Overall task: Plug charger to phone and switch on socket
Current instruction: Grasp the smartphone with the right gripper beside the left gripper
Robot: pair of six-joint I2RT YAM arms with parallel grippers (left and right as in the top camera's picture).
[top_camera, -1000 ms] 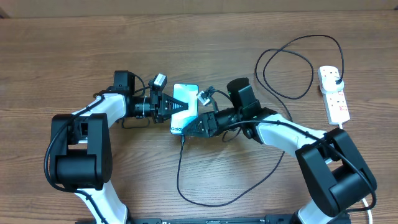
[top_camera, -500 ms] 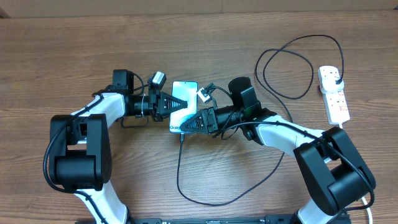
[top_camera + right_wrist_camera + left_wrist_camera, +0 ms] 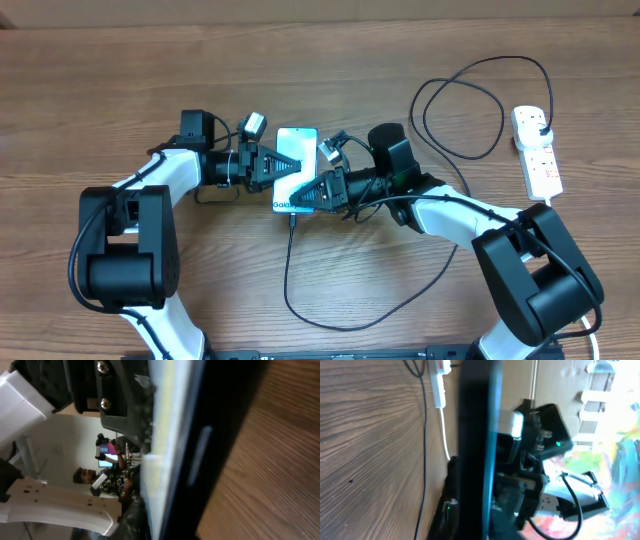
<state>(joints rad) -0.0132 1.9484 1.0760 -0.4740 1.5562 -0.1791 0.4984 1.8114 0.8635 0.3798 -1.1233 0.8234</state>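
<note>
Left tool [image 3: 288, 168] and right tool [image 3: 305, 196] both pinch phone [image 3: 298, 143], lengthwise near-to-far, Galaxy end nearest robot.

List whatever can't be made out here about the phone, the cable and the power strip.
- Cable tip: overhead, hidden inside the phone's Galaxy end, beside the right gripper.
- Power strip switches: overhead, too small to read on or off; the left wrist view cuts the strip at its top edge.
- Grips: overhead, the left gripper and the right one overlap the phone; its blurred edge fills both wrist views.
</note>
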